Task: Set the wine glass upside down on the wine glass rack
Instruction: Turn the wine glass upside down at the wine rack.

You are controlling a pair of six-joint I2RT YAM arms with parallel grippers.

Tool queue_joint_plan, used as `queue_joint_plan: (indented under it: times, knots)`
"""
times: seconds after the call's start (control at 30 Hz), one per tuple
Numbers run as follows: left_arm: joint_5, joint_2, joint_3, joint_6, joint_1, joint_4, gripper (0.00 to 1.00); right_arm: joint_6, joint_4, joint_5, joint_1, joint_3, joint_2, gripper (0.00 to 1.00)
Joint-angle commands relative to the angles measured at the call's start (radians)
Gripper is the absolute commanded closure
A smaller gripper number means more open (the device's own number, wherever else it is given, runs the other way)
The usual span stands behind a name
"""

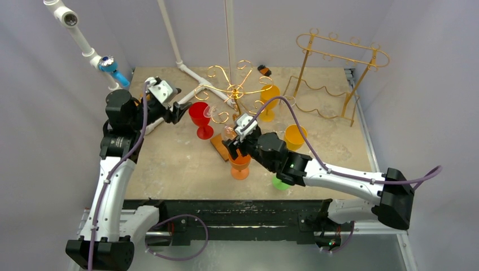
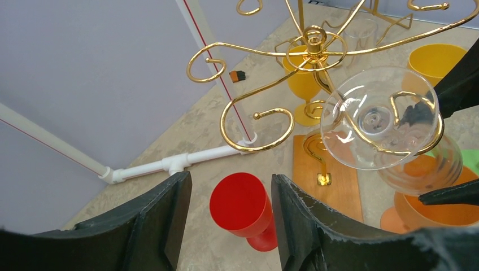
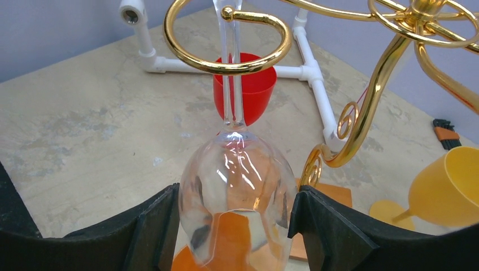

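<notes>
My right gripper (image 3: 234, 195) is shut on the bowl of a clear wine glass (image 3: 237, 180), which it holds upside down. The stem rises through a curled gold hook (image 3: 226, 39) of the tree-shaped wine glass rack (image 1: 236, 90). In the left wrist view the same clear glass (image 2: 378, 118) hangs at a rack arm, above the rack's wooden base (image 2: 333, 175). My left gripper (image 2: 230, 180) is open and held level, high up and to the left of an upright red glass (image 2: 240, 203). In the top view the left gripper (image 1: 179, 111) sits just left of the red glass (image 1: 199, 116).
An orange glass (image 1: 240, 164) stands under my right gripper (image 1: 236, 141). Two yellow glasses (image 1: 269, 96) (image 1: 295, 135) stand right of the rack, and a green piece (image 1: 279, 182) lies under the right arm. A second gold rack (image 1: 339, 73) stands at the back right. White pipes (image 1: 192, 76) cross the back.
</notes>
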Motion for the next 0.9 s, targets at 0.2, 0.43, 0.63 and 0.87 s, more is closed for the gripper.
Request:
queue_joint_plan:
  times: [0.2, 0.43, 0.63, 0.87]
  knots:
    - [-0.031, 0.007, 0.014, -0.022, -0.010, 0.043, 0.43, -0.094, 0.320, -0.066, -0.002, -0.086, -0.033, 1.00]
    - [-0.046, 0.020, 0.025, -0.023, -0.011, 0.040, 0.43, -0.112, 0.395, -0.066, -0.003, -0.132, -0.028, 1.00]
    - [-0.064, 0.044, 0.044, -0.043, -0.016, 0.040, 0.43, -0.103, 0.469, -0.055, -0.002, -0.188, -0.046, 1.00]
    - [-0.075, 0.058, 0.056, -0.055, -0.018, 0.041, 0.44, -0.076, 0.546, -0.025, -0.002, -0.235, -0.042, 1.00]
